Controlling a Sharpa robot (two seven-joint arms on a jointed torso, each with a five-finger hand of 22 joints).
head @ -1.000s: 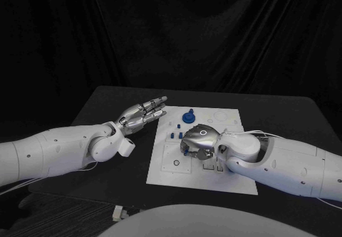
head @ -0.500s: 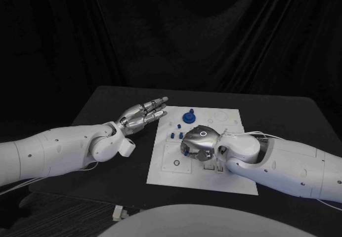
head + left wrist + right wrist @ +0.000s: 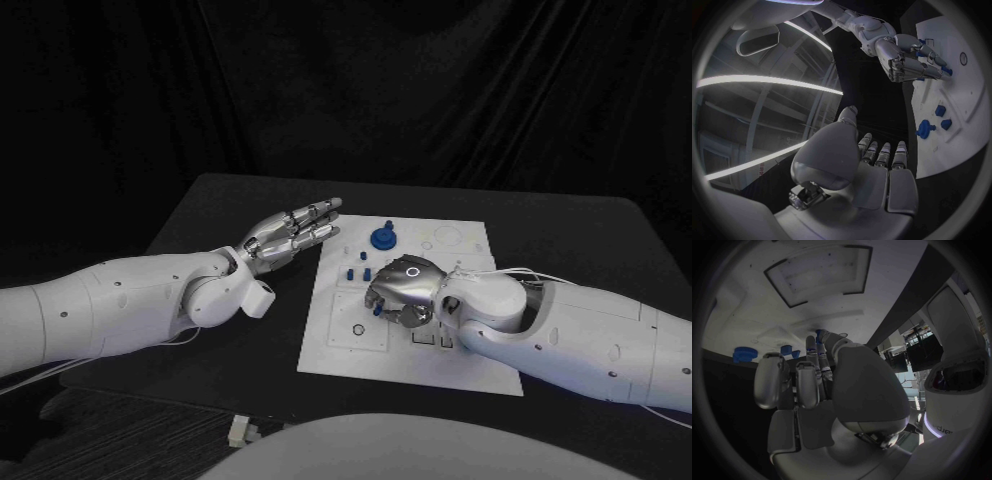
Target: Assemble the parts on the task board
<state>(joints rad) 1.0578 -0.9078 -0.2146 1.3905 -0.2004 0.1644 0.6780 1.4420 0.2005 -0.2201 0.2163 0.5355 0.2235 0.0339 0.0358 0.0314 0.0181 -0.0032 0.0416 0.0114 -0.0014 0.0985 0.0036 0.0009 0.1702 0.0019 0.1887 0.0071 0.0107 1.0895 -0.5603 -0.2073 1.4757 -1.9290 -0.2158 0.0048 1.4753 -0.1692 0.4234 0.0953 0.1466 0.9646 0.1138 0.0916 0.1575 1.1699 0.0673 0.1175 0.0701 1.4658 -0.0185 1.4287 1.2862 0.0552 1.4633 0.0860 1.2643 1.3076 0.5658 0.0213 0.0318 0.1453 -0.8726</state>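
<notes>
The white task board [image 3: 464,352] lies in the middle of the black table. My right hand [image 3: 405,288] hovers low over the board's middle, fingers curled down, pinching a small blue part [image 3: 378,310] at its fingertips; the same blue part [image 3: 819,334] shows at the fingertips in the right wrist view. A blue gear-like part [image 3: 381,239] stands at the board's far end, with small blue pegs [image 3: 352,271] just in front of it. My left hand [image 3: 294,232] floats open, fingers stretched, beside the board's far left corner, touching nothing. The left wrist view shows the right hand [image 3: 903,59] over the board [image 3: 967,116].
A black ring mark [image 3: 356,329] and small sockets [image 3: 433,340] sit on the board's near part. A small white object [image 3: 238,430] lies beyond the table's near left edge. Bare black table [image 3: 577,230] surrounds the board.
My right hand has shifted very slightly over the board's middle, keeping the blue part. The left hand has stayed where it was.
</notes>
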